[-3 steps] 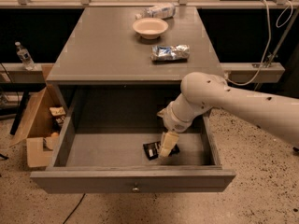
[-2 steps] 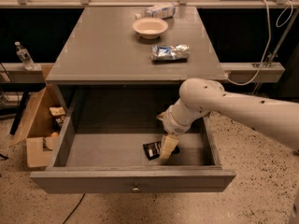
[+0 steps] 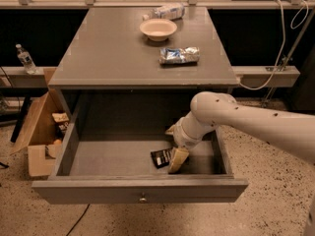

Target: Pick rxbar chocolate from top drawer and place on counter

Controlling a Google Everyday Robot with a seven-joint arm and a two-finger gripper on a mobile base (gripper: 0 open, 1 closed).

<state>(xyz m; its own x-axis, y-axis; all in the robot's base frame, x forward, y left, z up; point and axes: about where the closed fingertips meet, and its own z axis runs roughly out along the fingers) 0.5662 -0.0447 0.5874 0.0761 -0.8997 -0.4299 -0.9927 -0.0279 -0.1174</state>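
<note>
jaws of the gripper [image 3: 178,160] we could not read as clenched or released. it sat low in the drawer [image 3: 142,190], lower middle of the frame, touching the right end of the bar [image 3: 160,157], which lay flat on the drawer floor. the arm [image 3: 256,124] slanted in from the right, we judged, to clear the counter [image 3: 113,63] overhanging the drawer's back. the bar was not yet lifted.

Bowl [image 3: 158,28], foil packet [image 3: 179,55], cardboard box [image 3: 35,134]
</note>
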